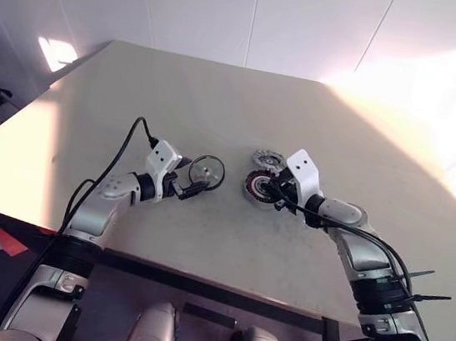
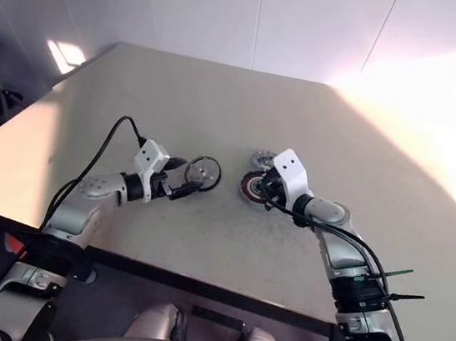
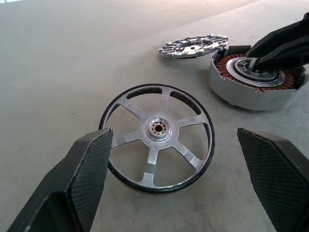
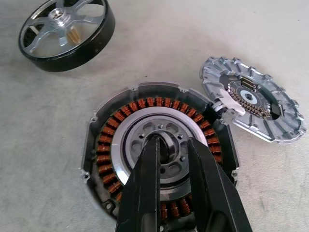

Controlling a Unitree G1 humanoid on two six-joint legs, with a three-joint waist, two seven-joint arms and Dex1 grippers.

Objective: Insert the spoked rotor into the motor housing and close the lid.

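Observation:
The spoked rotor, a dark-rimmed wheel with silvery spokes, lies flat on the table. My left gripper is open, one finger on each side of the rotor and clear of its rim. To the rotor's right stands the motor housing, its copper windings exposed. My right gripper is closed narrowly on the housing's centre hub, fingertips at the bore. Just beyond the housing lies the lid, a ribbed grey disc with one edge resting against the housing's rim.
All three parts sit near the middle of a beige table, whose front edge lies close under my arms. A white wall stands behind it, and bright sunlight falls across the right side.

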